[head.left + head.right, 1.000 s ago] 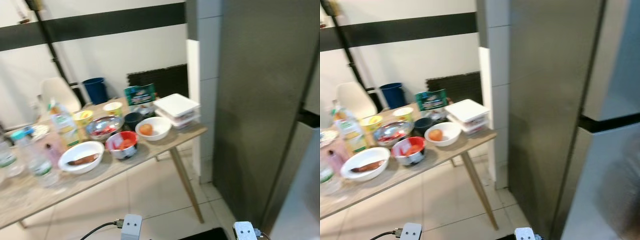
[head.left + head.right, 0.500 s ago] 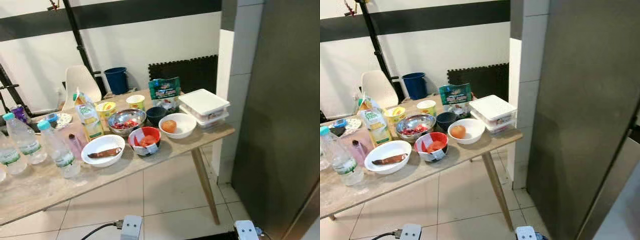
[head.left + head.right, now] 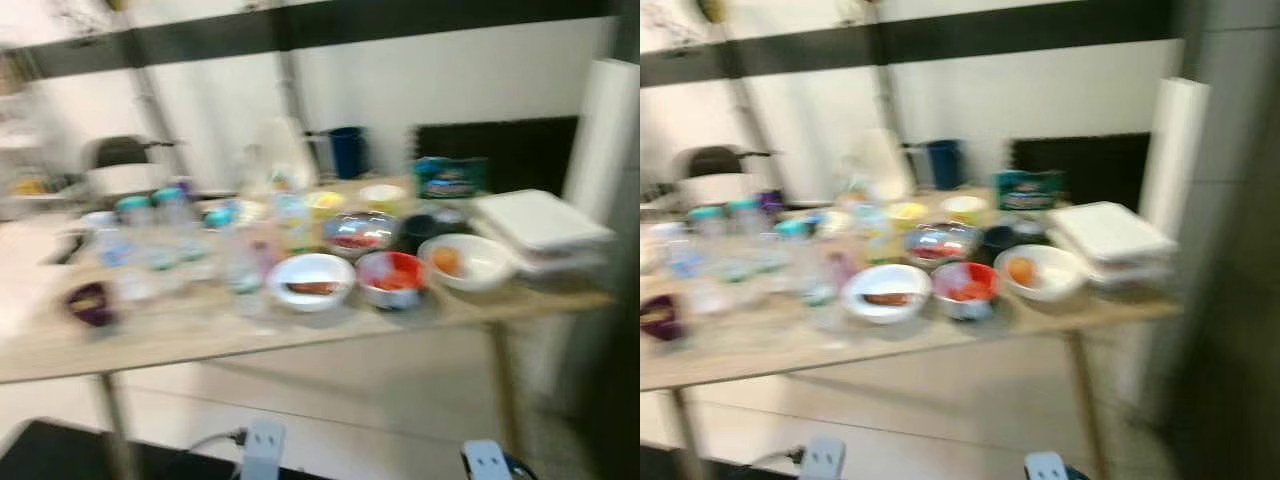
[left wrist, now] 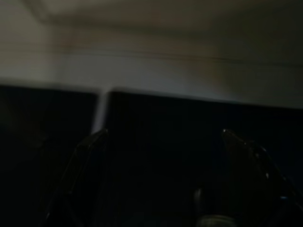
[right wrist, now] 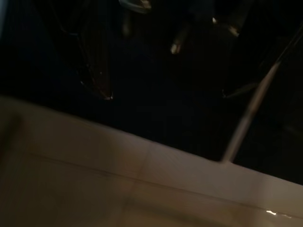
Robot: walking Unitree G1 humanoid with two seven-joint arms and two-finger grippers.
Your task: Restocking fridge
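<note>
Several blurred items crowd the wooden table (image 3: 300,345): white bowl (image 3: 311,281), red bowl (image 3: 392,277), stacked white containers (image 3: 540,228). Left gripper (image 4: 163,137) and right gripper (image 5: 165,90) hang spread apart over dim floor.

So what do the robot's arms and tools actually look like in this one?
At the bottom edge of the head view sit two pale grey, boxy arm ends, one with a thin cable. The left tool and right tool each have two long, glossy black fingers, dim in shade.

Blurred bowls (image 3: 312,281), bottles (image 3: 165,228), stacked white containers (image 3: 541,222) crowd wooden table (image 3: 200,335).
</note>
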